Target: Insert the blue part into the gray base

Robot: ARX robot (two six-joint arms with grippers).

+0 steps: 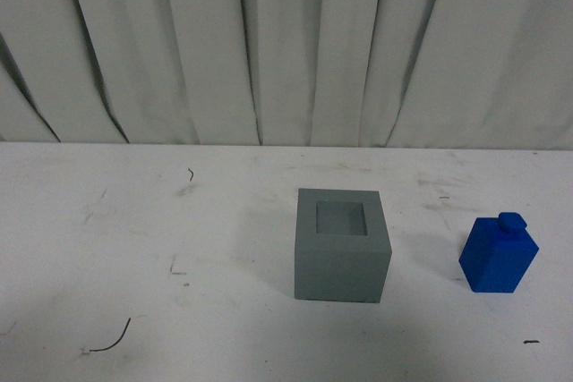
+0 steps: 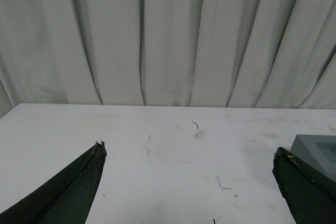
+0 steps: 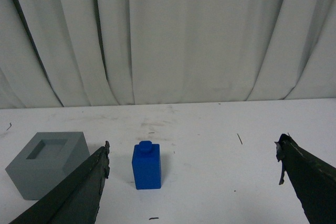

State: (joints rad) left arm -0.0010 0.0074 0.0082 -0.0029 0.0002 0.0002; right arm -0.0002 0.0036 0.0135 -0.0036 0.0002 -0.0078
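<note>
The gray base (image 1: pixel 342 246) stands on the white table near the middle, its square recess facing up and empty. The blue part (image 1: pixel 498 253) stands upright to its right, apart from it, knob on top. Neither arm shows in the front view. My left gripper (image 2: pixel 189 150) is open and empty over bare table, with a corner of the gray base (image 2: pixel 319 149) behind one finger. My right gripper (image 3: pixel 193 150) is open and empty; the blue part (image 3: pixel 146 166) stands ahead of it near one finger, with the gray base (image 3: pixel 48 162) beyond that finger.
A white table (image 1: pixel 134 239) with scuff marks and a few thin dark wire scraps (image 1: pixel 112 339). A pleated white curtain (image 1: pixel 286 42) hangs along the table's far edge.
</note>
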